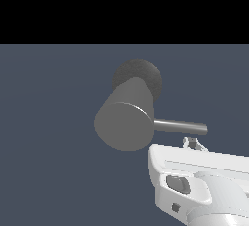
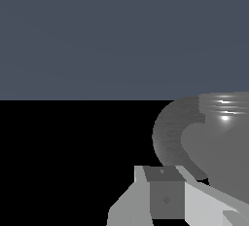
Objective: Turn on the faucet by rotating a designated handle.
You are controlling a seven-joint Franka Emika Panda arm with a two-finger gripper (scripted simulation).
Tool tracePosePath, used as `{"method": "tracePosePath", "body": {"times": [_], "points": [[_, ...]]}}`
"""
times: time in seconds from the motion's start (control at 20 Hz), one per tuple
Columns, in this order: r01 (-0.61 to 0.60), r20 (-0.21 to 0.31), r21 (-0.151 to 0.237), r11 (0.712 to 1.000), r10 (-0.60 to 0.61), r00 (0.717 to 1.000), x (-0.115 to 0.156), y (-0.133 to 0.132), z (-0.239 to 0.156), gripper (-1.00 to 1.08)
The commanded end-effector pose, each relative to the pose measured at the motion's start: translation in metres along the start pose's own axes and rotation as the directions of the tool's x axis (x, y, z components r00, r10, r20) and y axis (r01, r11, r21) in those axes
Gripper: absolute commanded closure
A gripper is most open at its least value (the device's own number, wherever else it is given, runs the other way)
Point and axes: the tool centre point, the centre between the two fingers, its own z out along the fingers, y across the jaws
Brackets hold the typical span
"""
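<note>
Fingers (image 1: pixel 192 143) of the white robot gripper sit just under the thin shiny grey metal handle (image 1: pixel 180 126); spread undeterminable. Thick matte grey cylindrical faucet (image 1: pixel 125 118) lies just beside them.

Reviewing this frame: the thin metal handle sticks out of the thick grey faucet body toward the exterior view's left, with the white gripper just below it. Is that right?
Not quite. In the exterior view the handle sticks out of the faucet toward the exterior view's right, not its left. The rest holds: the white gripper sits just below the rod.
</note>
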Motion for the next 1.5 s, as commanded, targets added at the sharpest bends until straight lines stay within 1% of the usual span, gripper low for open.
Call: {"method": "tracePosePath", "body": {"times": [0.0,0.1,1.25,1.3,1.35,1.45], "points": [[-0.001,-0.003,0.001,1.0,0.001,1.0,0.001,0.0,0.0,1.08],[0.0,-0.002,0.001,1.0,0.0,1.0,0.001,0.0,0.0,1.08],[-0.001,-0.004,0.001,1.0,0.001,1.0,-0.061,-0.006,0.0,1.08],[-0.001,-0.004,0.001,1.0,0.001,1.0,-0.061,-0.006,0.0,1.08],[0.008,-0.034,0.017,1.0,-0.007,0.999,-0.045,-0.018,-0.001,1.08],[0.007,-0.032,0.016,1.0,-0.006,0.999,-0.051,-0.015,-0.001,1.08]]}}
